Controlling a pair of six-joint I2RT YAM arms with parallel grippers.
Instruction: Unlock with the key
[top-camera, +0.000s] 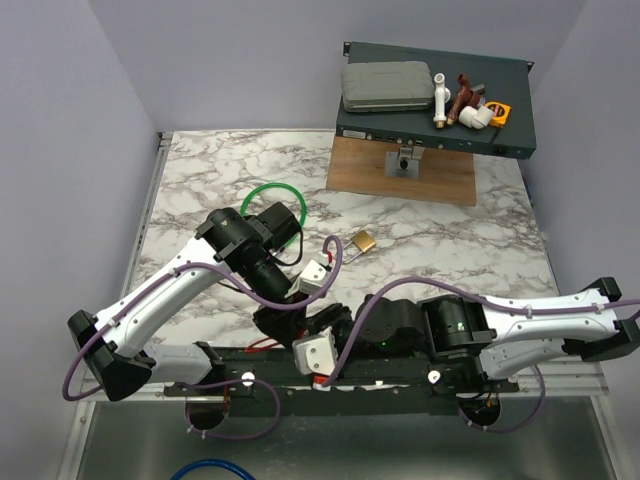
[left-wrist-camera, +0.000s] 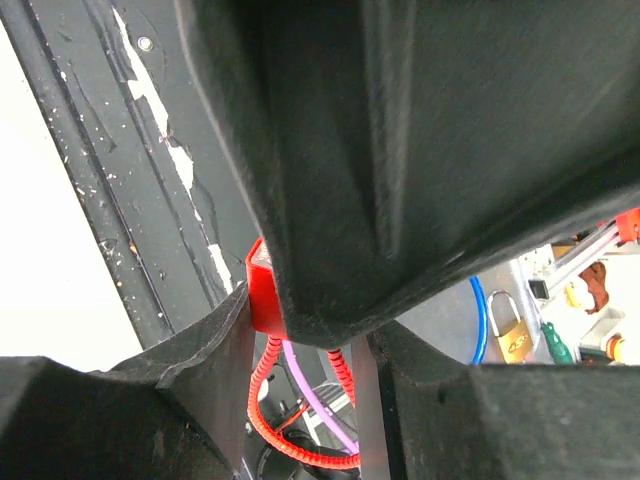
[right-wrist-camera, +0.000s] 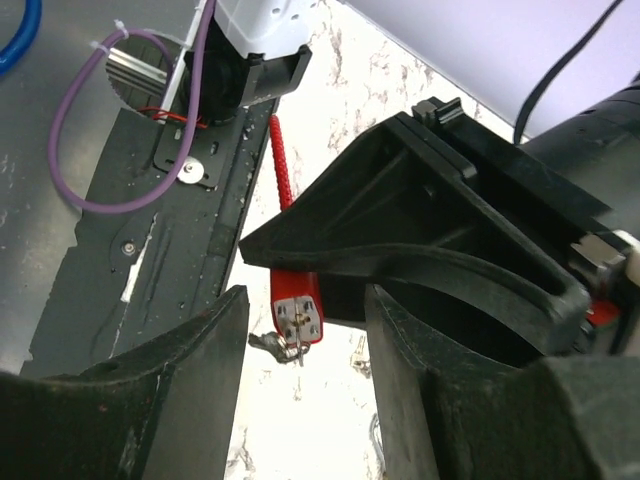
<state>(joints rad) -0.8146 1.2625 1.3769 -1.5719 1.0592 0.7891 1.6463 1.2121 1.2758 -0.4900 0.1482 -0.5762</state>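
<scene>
Left gripper (left-wrist-camera: 305, 325) jaws pinch key (right-wrist-camera: 298, 320) by its red tag, apparently presenting it; right gripper (right-wrist-camera: 305, 295) jaws parted astride it.

My left arm (top-camera: 165, 290) is folding down from a raised elbow and my right arm (top-camera: 540, 318) is stretching low across the front. My left gripper (left-wrist-camera: 310, 335) is pinching the key (right-wrist-camera: 298, 312). My right gripper (right-wrist-camera: 303, 305) is facing it, jaws apart.
</scene>
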